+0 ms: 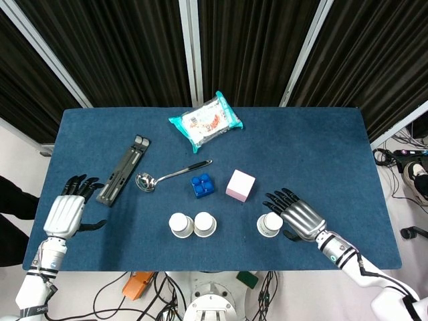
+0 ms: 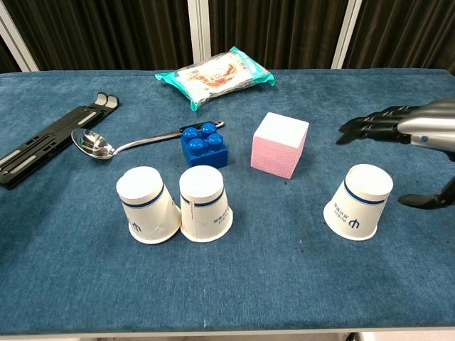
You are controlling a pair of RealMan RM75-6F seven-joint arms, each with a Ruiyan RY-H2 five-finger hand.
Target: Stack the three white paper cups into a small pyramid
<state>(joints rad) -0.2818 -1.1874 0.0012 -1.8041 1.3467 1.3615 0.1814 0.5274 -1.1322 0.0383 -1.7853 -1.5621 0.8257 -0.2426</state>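
Two white paper cups stand upside down and touching near the table's front: the left cup (image 1: 179,225) (image 2: 146,205) and the middle cup (image 1: 204,223) (image 2: 205,204). The third cup (image 1: 269,224) (image 2: 360,202) stands upside down, alone, further right. My right hand (image 1: 299,218) (image 2: 416,133) hovers open just right of the third cup, fingers spread, not touching it. My left hand (image 1: 67,211) is open at the table's left edge, far from the cups and seen only in the head view.
A pink cube (image 1: 241,185) and a blue toy brick (image 1: 202,185) sit behind the cups. A metal ladle (image 1: 167,176), a black folding stand (image 1: 123,168) and a snack packet (image 1: 204,122) lie further back on the blue table (image 1: 321,147).
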